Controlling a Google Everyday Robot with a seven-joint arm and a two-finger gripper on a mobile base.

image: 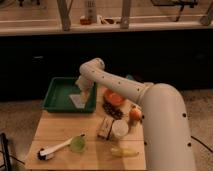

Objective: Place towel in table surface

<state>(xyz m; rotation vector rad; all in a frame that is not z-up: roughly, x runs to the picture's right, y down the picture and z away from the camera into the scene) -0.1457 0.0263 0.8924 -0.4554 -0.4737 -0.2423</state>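
Hand (84, 90) hangs over the tray (52, 96); its grip I cannot tell. Towel (77, 100) lies inside, not yet on table (60, 131).
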